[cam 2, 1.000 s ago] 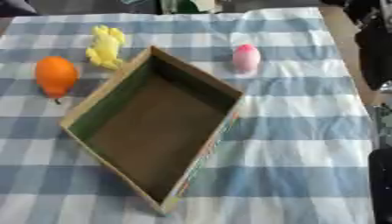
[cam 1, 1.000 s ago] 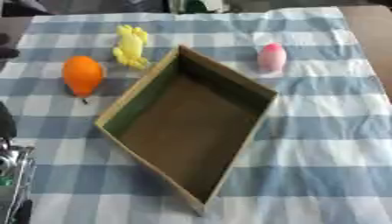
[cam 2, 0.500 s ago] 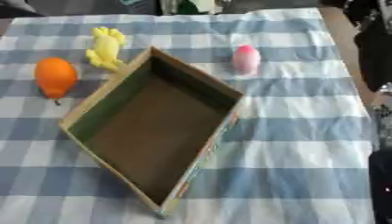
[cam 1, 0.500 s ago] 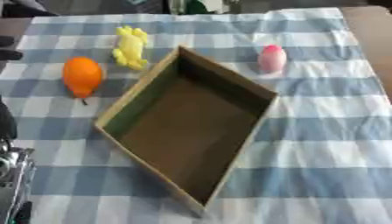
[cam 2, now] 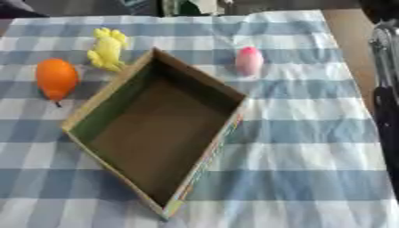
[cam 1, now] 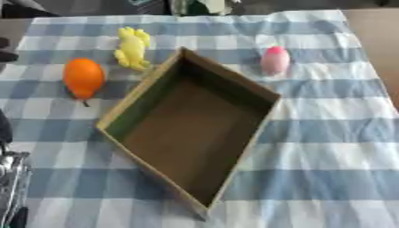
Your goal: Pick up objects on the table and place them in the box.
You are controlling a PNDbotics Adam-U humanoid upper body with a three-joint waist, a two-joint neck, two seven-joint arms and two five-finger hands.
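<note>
An open, empty cardboard box [cam 1: 230,74] lies askew in the middle of the blue-and-white checked cloth. An orange fruit-shaped object [cam 1: 83,78] rests left of the box. A yellow toy [cam 1: 132,48] lies just beyond the box's far left wall. A pink egg-shaped object [cam 1: 274,60] stands to the box's far right. At the lower left edge of the left eye view only a silver and black sliver of my left hand [cam 1: 11,187] shows. My right hand [cam 2: 383,93] shows as a black and silver strip along the right edge of the right eye view. Neither hand touches anything.
The checked cloth [cam 1: 327,147] covers the table, with bare brown tabletop [cam 2: 347,26] at the far right. Dark and pale items [cam 1: 199,6] sit beyond the far edge. A dark shape [cam 1: 5,50] shows at the left edge.
</note>
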